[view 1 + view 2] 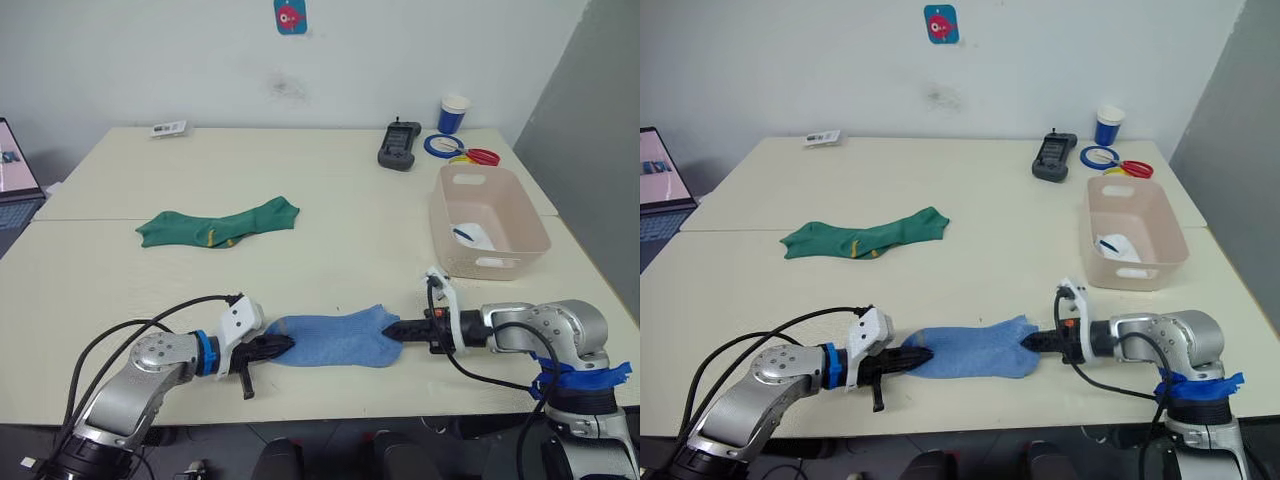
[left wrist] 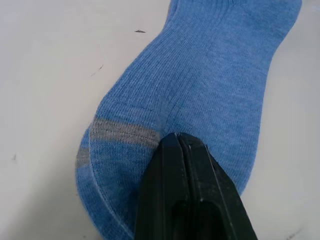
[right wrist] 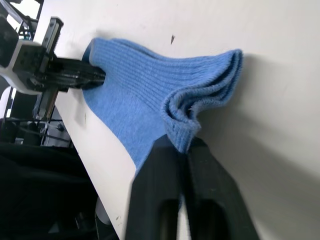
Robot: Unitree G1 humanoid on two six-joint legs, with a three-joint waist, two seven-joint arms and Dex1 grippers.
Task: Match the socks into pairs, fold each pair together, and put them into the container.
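Observation:
The light blue socks point(image 1: 335, 338) lie flat near the table's front edge, stretched between my two grippers. My left gripper point(image 1: 285, 345) is shut on the toe end, by the grey stripe point(image 2: 122, 132). My right gripper point(image 1: 396, 330) is shut on the cuff end point(image 3: 200, 107), where layered edges show. The dark green socks point(image 1: 215, 225) with yellow marks lie together at the middle left. The container point(image 1: 460, 265), a pale pink-beige tub, stands at the right with a white sock point(image 1: 472, 236) inside.
A black handheld device point(image 1: 398, 145), a blue-and-white cup point(image 1: 453, 113) and blue and red rings point(image 1: 462, 151) sit behind the tub. A laptop point(image 1: 15, 175) stands at the far left edge, and a small white item point(image 1: 168, 128) lies at the back left.

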